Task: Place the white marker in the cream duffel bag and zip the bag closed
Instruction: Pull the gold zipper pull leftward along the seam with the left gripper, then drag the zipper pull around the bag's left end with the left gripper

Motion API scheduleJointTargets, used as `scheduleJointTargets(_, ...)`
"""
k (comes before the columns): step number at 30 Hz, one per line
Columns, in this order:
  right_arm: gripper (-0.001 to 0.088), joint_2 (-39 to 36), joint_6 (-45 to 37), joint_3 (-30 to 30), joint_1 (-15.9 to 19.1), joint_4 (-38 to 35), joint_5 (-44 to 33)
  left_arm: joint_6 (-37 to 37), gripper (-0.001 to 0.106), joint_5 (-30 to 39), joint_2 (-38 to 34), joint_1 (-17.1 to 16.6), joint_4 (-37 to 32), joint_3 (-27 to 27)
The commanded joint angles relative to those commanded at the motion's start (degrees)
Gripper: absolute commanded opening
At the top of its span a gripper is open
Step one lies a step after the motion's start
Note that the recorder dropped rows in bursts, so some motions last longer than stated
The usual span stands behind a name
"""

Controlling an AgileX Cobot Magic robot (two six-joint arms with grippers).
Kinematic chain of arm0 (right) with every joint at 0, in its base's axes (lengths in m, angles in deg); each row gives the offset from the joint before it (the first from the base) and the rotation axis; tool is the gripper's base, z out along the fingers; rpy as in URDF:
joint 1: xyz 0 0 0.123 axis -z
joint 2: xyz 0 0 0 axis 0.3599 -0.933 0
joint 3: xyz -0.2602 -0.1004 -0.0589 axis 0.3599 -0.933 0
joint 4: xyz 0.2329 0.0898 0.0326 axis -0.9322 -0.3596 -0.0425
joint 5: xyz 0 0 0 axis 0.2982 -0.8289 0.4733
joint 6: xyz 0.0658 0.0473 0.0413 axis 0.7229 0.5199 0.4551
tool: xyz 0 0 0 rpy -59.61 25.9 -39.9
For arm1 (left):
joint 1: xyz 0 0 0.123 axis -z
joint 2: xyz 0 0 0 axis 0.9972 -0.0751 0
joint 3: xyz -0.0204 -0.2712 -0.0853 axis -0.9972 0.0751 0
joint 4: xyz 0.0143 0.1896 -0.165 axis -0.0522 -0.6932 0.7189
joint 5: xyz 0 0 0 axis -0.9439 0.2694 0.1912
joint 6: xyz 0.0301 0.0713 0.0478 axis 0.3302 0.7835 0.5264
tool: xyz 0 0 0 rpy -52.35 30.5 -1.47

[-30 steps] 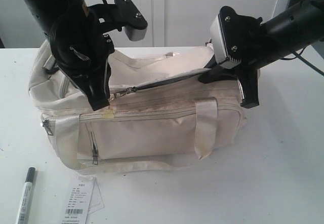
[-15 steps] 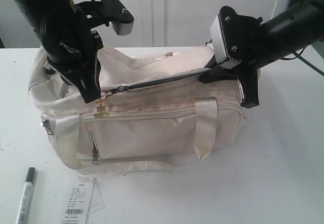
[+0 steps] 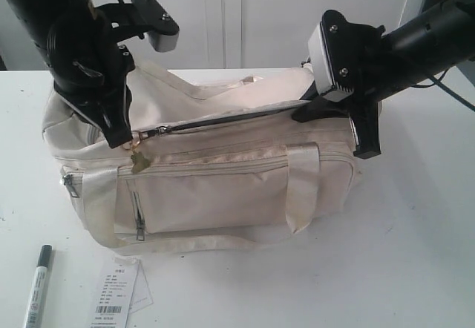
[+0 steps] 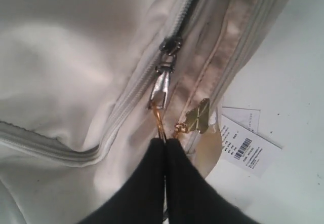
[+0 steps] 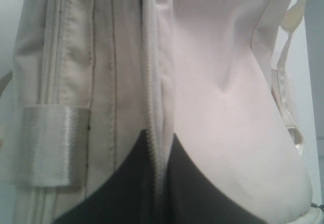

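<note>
While unzipping, judged far from packing.
Clamped left gripper (image 4: 164,142) on zipper pull (image 4: 161,89), right gripper (image 5: 159,135) on 3 o'clock edge of cream duffel bag (image 3: 223,187); found white marker (image 3: 37,287) on table (image 3: 415,254), 7 o'clock of bag; needed wider opening next.

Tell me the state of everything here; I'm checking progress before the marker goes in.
main zipper: partly open, dark gap showing.
front pocket zipper: shut.
white marker: capped, on the table.
left gripper: shut on the zipper pull.
right gripper: shut on the cream duffel bag's edge.
</note>
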Motion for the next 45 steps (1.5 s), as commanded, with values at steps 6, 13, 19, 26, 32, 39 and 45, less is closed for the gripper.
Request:
scheduleJointTargets(6, 0.0000, 0.00, 0.00, 0.00, 0.00, 0.00, 0.09, 0.37, 0.000, 0.00, 1.47, 0.00, 0.00, 0.20)
scheduleJointTargets(13, 0.0000, 0.00, 0.00, 0.00, 0.00, 0.00, -0.04, 0.60, 0.000, 0.00, 2.62, 0.00, 0.00, 0.20)
scheduleJointTargets(19, 0.0000, 0.00, 0.00, 0.00, 0.00, 0.00, -0.06, -0.91, 0.013, 0.00, 2.62, 0.00, 7.90, 1.43)
scheduleJointTargets(26, 0.0000, 0.00, 1.59, 0.00, 0.00, 0.00, -0.06, 8.53, 0.056, 0.00, 4.67, 0.00, 13.93, 3.54)
scheduleJointTargets(32, 0.0000, 0.00, 2.97, 0.00, 0.00, 0.00, -0.31, 2.21, 0.054, -7.33, 12.38, 0.12, 13.33, 12.59)
scheduleJointTargets(39, 0.0000, 0.00, 4.14, 0.00, 0.00, -0.21, 0.09, 11.08, 0.064, -12.15, 13.61, 1.08, 22.30, 17.78)
scheduleJointTargets(45, 0.0000, 0.00, 4.48, 0.00, 0.00, -0.21, 0.21, 5.26, 0.058, -22.57, 19.30, 7.24, 16.56, 21.54)
